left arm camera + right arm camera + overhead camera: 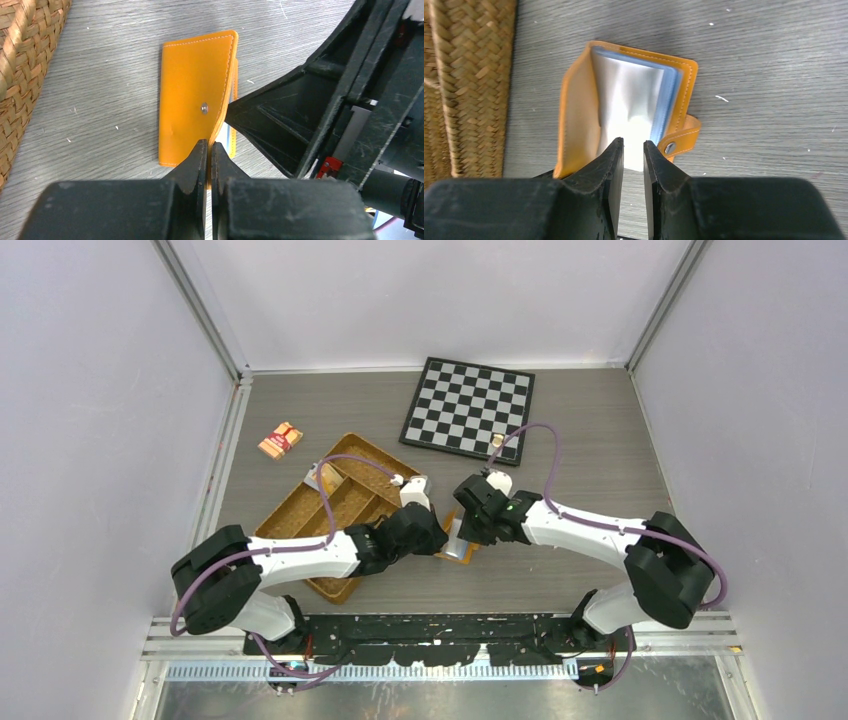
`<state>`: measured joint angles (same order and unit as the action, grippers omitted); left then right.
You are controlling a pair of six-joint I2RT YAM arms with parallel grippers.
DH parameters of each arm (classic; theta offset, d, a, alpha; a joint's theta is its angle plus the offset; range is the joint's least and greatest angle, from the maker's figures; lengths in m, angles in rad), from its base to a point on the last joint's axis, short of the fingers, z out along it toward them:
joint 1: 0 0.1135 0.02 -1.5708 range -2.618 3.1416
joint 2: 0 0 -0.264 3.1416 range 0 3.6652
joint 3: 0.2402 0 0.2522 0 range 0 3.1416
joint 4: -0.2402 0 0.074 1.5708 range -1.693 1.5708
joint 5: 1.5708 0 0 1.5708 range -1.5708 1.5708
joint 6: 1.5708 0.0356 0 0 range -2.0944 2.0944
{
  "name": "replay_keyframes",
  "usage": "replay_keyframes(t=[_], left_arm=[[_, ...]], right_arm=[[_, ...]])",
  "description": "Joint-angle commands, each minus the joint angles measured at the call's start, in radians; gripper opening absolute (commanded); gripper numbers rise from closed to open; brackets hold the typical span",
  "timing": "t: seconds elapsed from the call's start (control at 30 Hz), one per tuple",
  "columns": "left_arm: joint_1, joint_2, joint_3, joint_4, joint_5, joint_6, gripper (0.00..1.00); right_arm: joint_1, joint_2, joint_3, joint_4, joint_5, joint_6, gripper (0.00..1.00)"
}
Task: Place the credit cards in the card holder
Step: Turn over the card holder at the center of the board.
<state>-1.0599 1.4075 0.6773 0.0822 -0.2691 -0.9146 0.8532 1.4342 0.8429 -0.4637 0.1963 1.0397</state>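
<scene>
The orange card holder (461, 550) lies open on the table between both grippers. My left gripper (210, 150) is shut on the near edge of its cover (195, 95), holding it lifted. In the right wrist view the holder (574, 115) gapes open, with whitish plastic sleeves (629, 100) inside and a light blue edge (670, 100) behind them. My right gripper (633, 146) is at the sleeves' near edge. Its jaws stand a narrow gap apart and grip nothing that I can see. The snap strap (681, 140) hangs to the right.
A brown woven divided tray (340, 502) lies just left of the holder, also in the wrist views (20, 65) (469, 75). A chessboard (468, 405) lies at the back. A small red-and-tan packet (281, 440) lies at the back left.
</scene>
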Motion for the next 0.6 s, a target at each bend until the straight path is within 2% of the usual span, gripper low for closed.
replay_keyframes(t=[0.0, 0.57], left_arm=[[0.000, -0.012, -0.015, -0.006, 0.002, -0.010, 0.00], [0.005, -0.027, -0.030, -0.024, -0.014, -0.018, 0.00]], right_arm=[[-0.013, 0.006, -0.036, 0.063, 0.038, 0.006, 0.27], [-0.041, 0.069, -0.124, 0.213, 0.006, 0.014, 0.27]])
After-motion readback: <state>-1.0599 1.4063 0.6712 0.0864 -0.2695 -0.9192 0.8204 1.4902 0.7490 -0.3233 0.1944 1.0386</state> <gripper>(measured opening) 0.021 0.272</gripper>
